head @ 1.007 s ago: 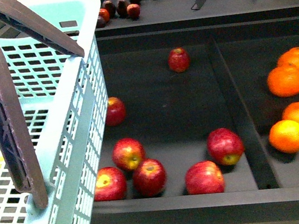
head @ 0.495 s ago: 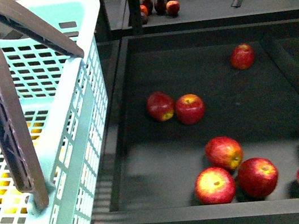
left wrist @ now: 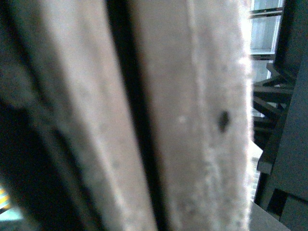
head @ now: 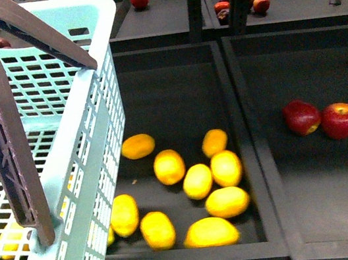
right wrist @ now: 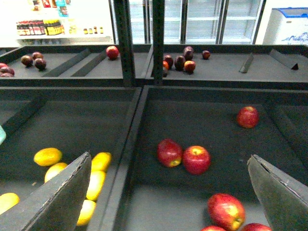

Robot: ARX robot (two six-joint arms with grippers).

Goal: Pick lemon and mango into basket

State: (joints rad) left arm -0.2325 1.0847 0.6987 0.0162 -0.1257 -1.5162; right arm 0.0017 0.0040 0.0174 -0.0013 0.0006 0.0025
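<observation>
The light blue-green basket [head: 76, 146] fills the left of the front view, with its brown handles [head: 4, 152] raised. My left gripper is shut on a handle. That handle [left wrist: 192, 120] fills the left wrist view as a blur, and the fingers do not show. Several yellow oval mangoes [head: 197, 181] lie in a dark bin beside the basket and also show in the right wrist view [right wrist: 48, 156]. I cannot pick out a lemon among them. My right gripper [right wrist: 168, 202] is open and empty above the apple bin.
Red apples [right wrist: 183, 156] lie in the bin [head: 323, 225] to the right of the mangoes, past a dark divider [head: 252, 157]. More apples and dark fruit sit on the back shelf [head: 243, 5]. Yellow patches [head: 9, 241] show through the basket's slots.
The front view has swept left: the oranges and then most apples slid off to the right, and the mango bin has come in. The basket stays in the same place in view.
</observation>
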